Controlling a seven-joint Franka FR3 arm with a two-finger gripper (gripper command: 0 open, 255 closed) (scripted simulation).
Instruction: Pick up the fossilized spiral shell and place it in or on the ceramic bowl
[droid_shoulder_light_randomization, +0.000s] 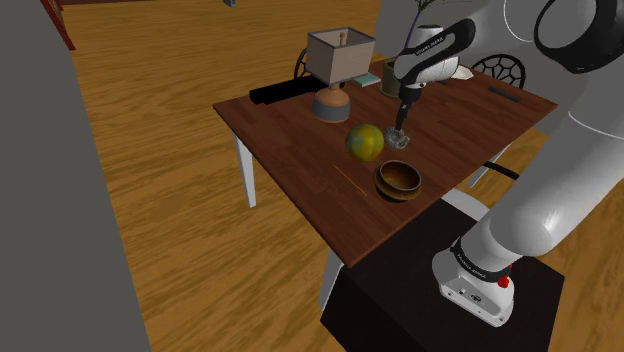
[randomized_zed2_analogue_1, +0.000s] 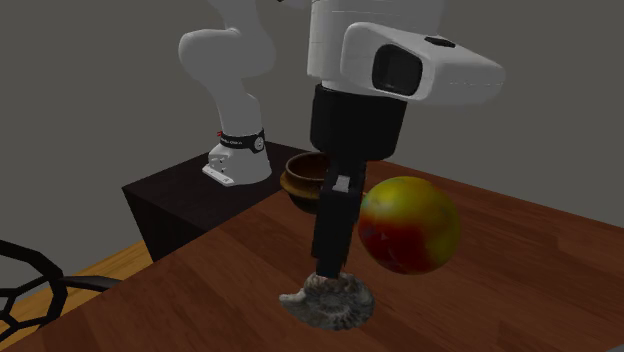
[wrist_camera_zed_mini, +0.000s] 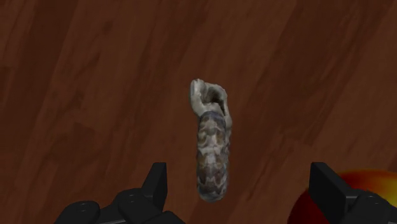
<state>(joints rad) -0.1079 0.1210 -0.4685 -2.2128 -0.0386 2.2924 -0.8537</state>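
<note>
The spiral shell (randomized_zed2_analogue_1: 330, 298), grey-brown and ribbed, rests on the dark wooden table (droid_shoulder_light_randomization: 290, 130). My gripper (randomized_zed2_analogue_1: 328, 272) hangs straight above it, its fingertips down at the shell's top. In the wrist view the shell (wrist_camera_zed_mini: 211, 146) appears edge-on between my open fingers (wrist_camera_zed_mini: 154, 181), nearer one of them and touching neither. The brown bowl (droid_shoulder_light_randomization: 398, 181) stands near the table's front edge, toward the stand, and is also seen behind the arm as the bowl (randomized_zed2_analogue_1: 305, 178). In the shoulder view the gripper (droid_shoulder_light_randomization: 400, 135) is just beyond the bowl.
A yellow-green and red ball (droid_shoulder_light_randomization: 364, 142) lies close beside the gripper, to its right in the second exterior view (randomized_zed2_analogue_1: 408, 225). A table lamp (droid_shoulder_light_randomization: 335, 70), a black bar (droid_shoulder_light_randomization: 275, 92) and a potted plant (droid_shoulder_light_randomization: 425, 20) stand at the back. The dark stand (droid_shoulder_light_randomization: 420, 290) adjoins the table.
</note>
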